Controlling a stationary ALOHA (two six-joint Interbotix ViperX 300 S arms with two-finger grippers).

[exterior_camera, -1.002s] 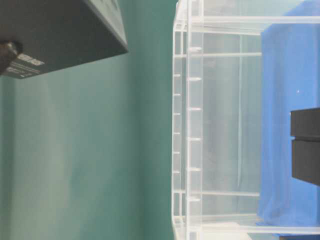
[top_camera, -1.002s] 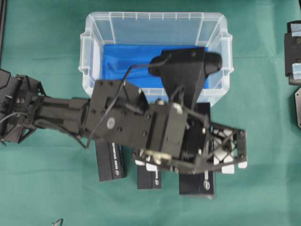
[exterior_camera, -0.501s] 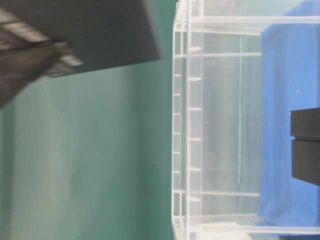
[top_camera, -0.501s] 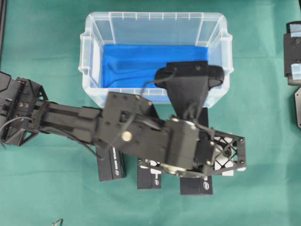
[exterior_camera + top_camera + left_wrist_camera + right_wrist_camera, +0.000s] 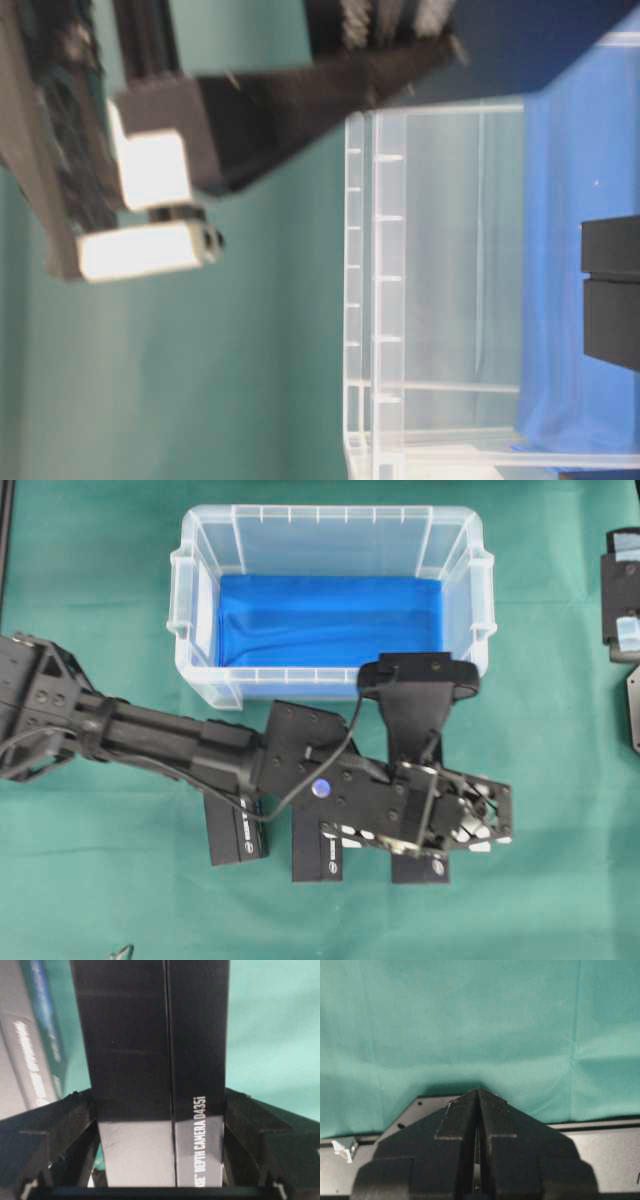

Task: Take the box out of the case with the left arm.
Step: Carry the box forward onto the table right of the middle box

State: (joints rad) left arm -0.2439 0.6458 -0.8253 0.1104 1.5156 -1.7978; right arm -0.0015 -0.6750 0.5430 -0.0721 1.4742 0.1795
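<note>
Green cloth, overhead: the left gripper [image 5: 462,825] lowers a black box [image 5: 420,866] beside two boxes [image 5: 275,840], outside the case [image 5: 330,685].
Left wrist view: jaws pinch it squarely; judged best to settle it flat before releasing. Right wrist view: right gripper [image 5: 478,1097] pressed together.

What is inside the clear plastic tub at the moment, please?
From overhead, the tub holds only its blue lining; no box lies on it. The table-level view shows a dark block at its right edge, cut off and unidentifiable. The left gripper holds a black box outside, over the green mat.
</note>
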